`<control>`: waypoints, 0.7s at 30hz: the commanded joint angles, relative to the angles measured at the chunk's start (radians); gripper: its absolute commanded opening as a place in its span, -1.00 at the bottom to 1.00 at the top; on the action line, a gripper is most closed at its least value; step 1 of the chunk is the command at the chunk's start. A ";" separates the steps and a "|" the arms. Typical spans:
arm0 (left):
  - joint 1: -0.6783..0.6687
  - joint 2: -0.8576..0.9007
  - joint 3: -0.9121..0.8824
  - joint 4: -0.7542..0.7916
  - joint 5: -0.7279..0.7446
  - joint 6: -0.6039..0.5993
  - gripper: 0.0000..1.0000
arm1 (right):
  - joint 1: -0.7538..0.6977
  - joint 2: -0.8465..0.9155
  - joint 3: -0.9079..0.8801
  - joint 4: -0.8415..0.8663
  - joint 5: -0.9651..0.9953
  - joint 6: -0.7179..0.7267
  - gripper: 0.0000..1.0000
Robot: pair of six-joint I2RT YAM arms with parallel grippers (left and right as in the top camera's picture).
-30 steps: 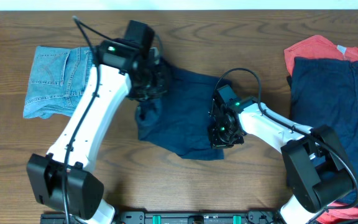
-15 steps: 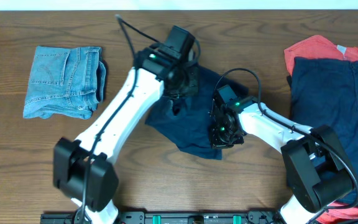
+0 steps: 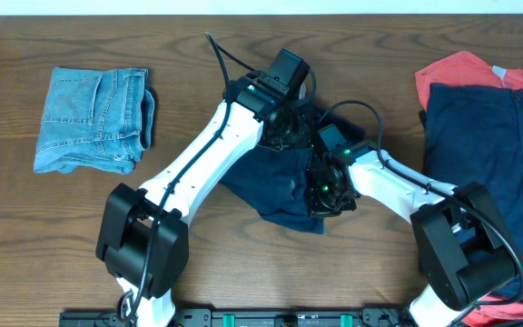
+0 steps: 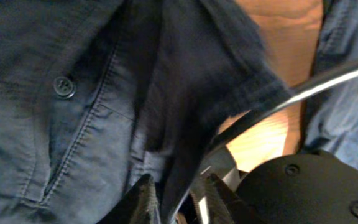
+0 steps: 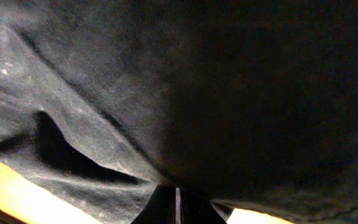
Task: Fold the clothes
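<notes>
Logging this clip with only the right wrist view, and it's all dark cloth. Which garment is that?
Observer: The navy shorts in the middle of the table; the right gripper is at their right edge.
Operator: Is the left arm on them too?
Observer: Yes, the left gripper is partly open around a fold of them, near a button.
Operator: Anything folded already?
Observer: The denim shorts lie folded on the table's left side.

Dark navy cloth shorts (image 4: 73, 93), one button, stitched seam; fold loose between left end effector's parted fingers; brown wooden surface (image 4: 278, 37) behind.
</notes>
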 commanded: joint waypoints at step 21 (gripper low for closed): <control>0.028 -0.005 0.022 -0.304 -0.212 0.221 0.08 | -0.252 -0.240 0.043 -0.062 0.028 -0.166 -0.19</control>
